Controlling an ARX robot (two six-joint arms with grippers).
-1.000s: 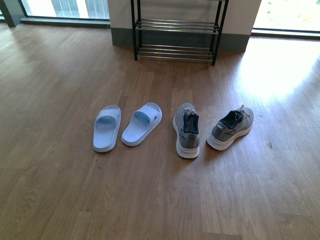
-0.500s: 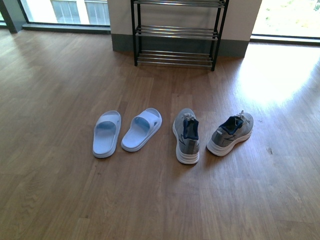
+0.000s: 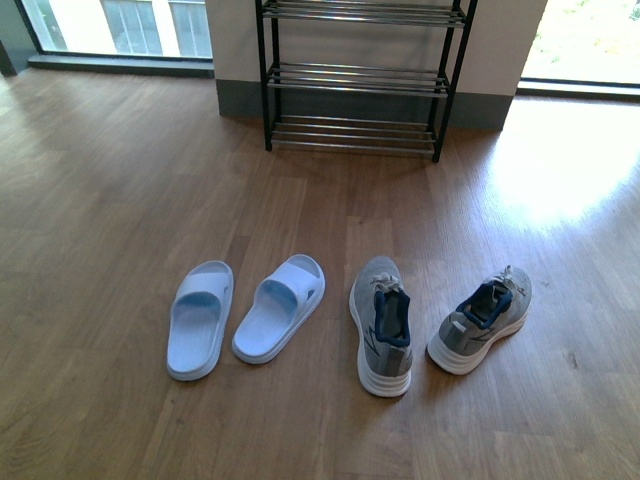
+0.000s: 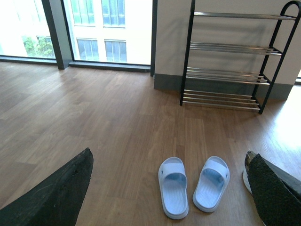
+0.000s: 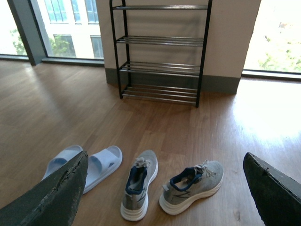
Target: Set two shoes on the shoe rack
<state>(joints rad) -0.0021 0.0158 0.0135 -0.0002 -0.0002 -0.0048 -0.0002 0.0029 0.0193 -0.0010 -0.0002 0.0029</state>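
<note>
front view shifted vs a sec ago: pale blue slides (image 3: 200, 318) & grey sneakers (image 3: 383, 338) now sit lower & bigger in frame, more of shoe rack (image 3: 358, 80) shows, so robot's prob closing in. all 4 shoes lie on wood floor (image 3: 120, 180), well apart from rack; left pincer (image 4: 168, 155) & right pincer (image 5: 165, 156) both wide open, holding nothing, so no pickup begun

We see pale blue slides (image 3: 278, 320), grey sneakers (image 3: 382, 330) with white soles and navy lining, a black-framed, chrome-barred rack (image 3: 355, 78), and a brown wood-grain floor (image 3: 120, 180).
</note>
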